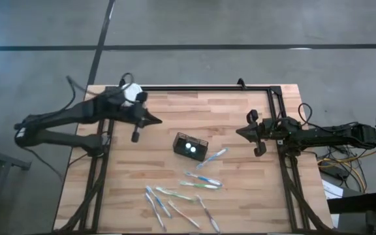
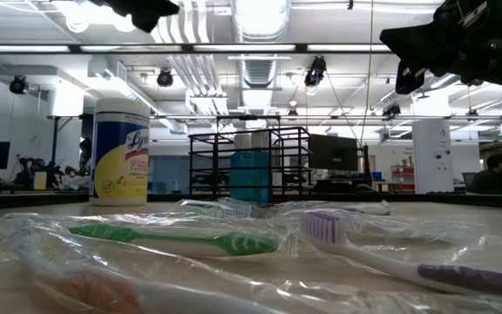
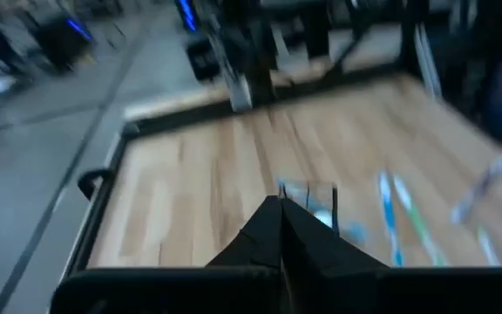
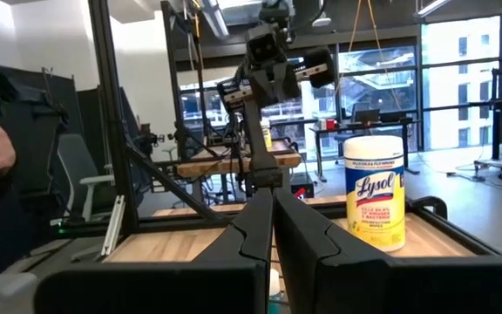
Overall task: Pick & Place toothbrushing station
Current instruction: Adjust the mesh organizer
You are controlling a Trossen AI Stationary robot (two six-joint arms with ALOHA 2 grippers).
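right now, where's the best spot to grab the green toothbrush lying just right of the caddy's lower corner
Probably the middle of the green toothbrush, from straight above, jaws across its width: it lies flat, roughly left to right, below the black caddy, with bare wood on both long sides.

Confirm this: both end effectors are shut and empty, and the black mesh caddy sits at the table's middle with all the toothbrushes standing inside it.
Not quite. The toothbrushes are not in the caddy; the high view shows them lying loose on the table beside it. The left end effector and right end effector are indeed shut and empty.
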